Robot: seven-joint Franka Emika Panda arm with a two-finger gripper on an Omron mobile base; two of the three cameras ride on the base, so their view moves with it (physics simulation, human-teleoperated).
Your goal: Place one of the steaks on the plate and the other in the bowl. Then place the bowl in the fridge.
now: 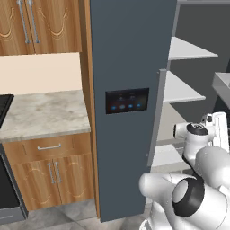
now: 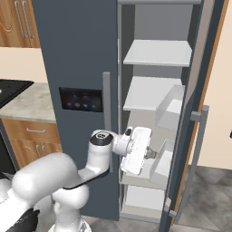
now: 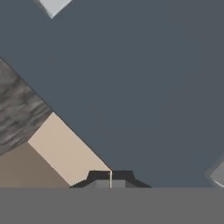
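1 fridge (image 2: 77,54) door swung wide, tool (image 3: 110,175) clenched empty near its edge, white shelves (image 2: 158,53) bare.

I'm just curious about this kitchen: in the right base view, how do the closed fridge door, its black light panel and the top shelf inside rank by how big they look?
1. Closed fridge door
2. Top shelf
3. Black light panel, clearly smallest

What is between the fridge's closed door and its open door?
In the right base view, white shelves fill the gap between the fridge's closed door and its open door. The robot's hand reaches in there.
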